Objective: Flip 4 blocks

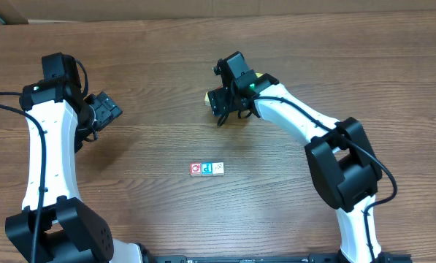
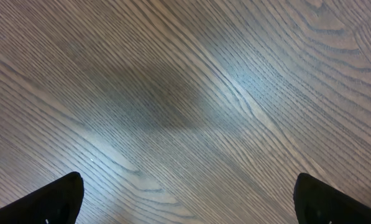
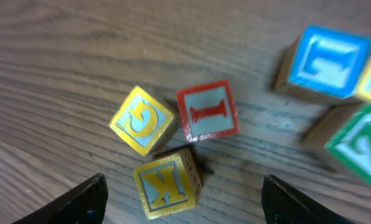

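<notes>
Three blocks sit in a row at the table's middle: a red-framed one (image 1: 196,169), a blue one (image 1: 208,168) and a pale whitish one (image 1: 218,168). A green "Z" block (image 3: 358,147) lies at the right edge of the right wrist view, outside the fingers. My right gripper (image 1: 228,102) hovers open over a far cluster of blocks. Its fingertips (image 3: 70,200) stand wide on either side of a yellow "K" cube (image 3: 166,182) without touching it. My left gripper (image 1: 104,109) is open over bare wood (image 2: 188,199), far from every block.
Beside the "K" cube lie a yellow "G" cube (image 3: 141,120), a red "I" cube (image 3: 208,111) and a blue-faced cube (image 3: 327,60). A yellow cube (image 1: 209,97) shows at the left of the right gripper. Cardboard walls border the table's far edge.
</notes>
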